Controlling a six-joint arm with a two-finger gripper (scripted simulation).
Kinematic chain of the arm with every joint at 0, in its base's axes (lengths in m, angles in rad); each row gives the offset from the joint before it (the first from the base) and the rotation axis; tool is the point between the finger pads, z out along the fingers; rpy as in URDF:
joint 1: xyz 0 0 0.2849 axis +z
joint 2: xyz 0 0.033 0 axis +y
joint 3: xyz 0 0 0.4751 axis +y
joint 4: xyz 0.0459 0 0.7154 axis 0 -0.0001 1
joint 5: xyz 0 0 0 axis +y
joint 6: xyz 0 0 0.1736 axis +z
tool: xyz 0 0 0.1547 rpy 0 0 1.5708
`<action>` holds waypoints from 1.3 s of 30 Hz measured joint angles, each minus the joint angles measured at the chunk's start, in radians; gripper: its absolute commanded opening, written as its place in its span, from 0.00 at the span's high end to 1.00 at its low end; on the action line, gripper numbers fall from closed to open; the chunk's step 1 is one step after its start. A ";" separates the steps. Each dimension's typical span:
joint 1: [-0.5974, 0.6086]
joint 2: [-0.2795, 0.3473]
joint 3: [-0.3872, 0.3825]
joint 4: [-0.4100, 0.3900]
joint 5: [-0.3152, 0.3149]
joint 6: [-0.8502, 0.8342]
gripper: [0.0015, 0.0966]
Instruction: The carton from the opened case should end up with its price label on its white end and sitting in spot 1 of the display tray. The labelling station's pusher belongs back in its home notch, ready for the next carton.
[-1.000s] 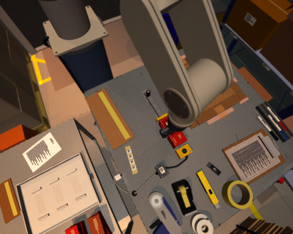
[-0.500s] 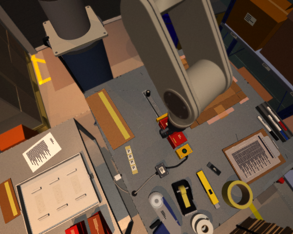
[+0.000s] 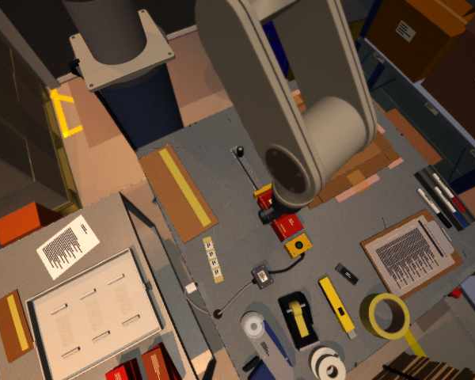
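The red carton (image 3: 282,219) lies on the grey bench at the labelling station, its upper part hidden under the arm's wrist, and my gripper (image 3: 270,212) is closed around its middle. The yellow pusher (image 3: 262,190) sits on its slide rail (image 3: 248,169) right against the carton's far end, well down from the black knob (image 3: 240,151) at the rail's top. A yellow box with a green button (image 3: 298,245) stands just past the carton's near end. The white display tray (image 3: 92,313) with its slots lies on the lower-left table. A strip of price labels (image 3: 213,259) lies left of the station.
The big arm link (image 3: 295,122) overhangs the opened cardboard case (image 3: 360,172). Around the bench front lie a tape dispenser (image 3: 298,321), yellow knife (image 3: 337,309), tape roll (image 3: 385,315) and clipboard (image 3: 412,251). Two more red cartons (image 3: 141,365) sit below the tray.
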 measured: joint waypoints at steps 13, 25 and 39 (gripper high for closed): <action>0.000 0.000 0.000 0.000 0.000 0.000 0.49; 0.000 0.000 0.000 0.000 0.000 0.000 0.24; 0.000 0.001 0.001 0.000 0.000 0.000 0.17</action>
